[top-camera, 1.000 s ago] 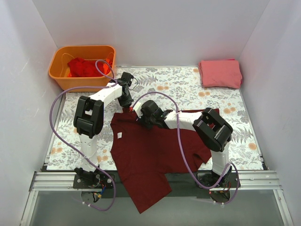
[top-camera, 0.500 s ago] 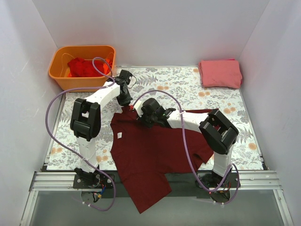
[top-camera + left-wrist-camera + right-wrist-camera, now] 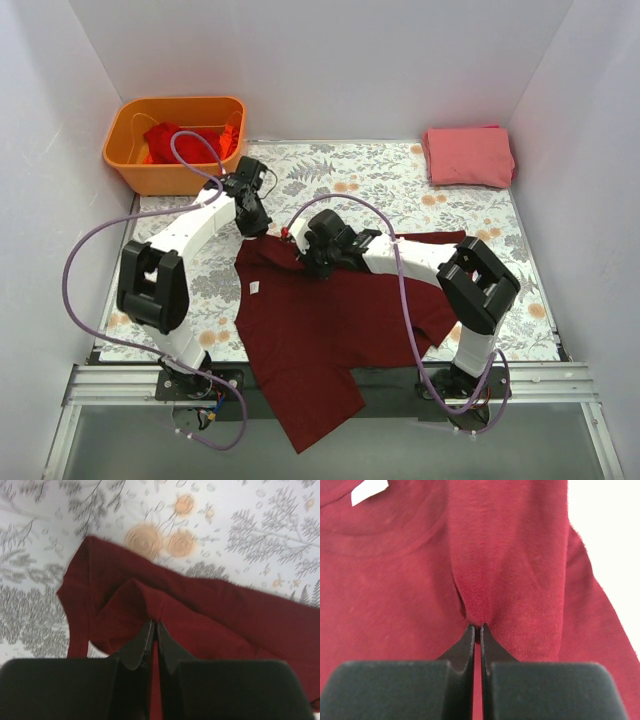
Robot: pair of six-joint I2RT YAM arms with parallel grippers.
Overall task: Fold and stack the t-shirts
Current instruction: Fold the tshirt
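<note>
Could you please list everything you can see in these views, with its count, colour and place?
maroon t-shirt: 1, dark maroon, spread on the table, its near part hanging over the near edge
neck label: 1, white, on the maroon t-shirt
pink t-shirt: 1, salmon-pink, folded, far right corner
red t-shirts: count unclear, bright red, bunched in the bin
bin: 1, orange, far left corner
table: 1, white with grey and orange floral print
cables: 2, purple, one looping from each arm
arms: 2, white and black, bases at the near edge
left fingers: black, shut on the maroon t-shirt's far edge
right fingers: black, shut on a pinched fold of the maroon t-shirt
</note>
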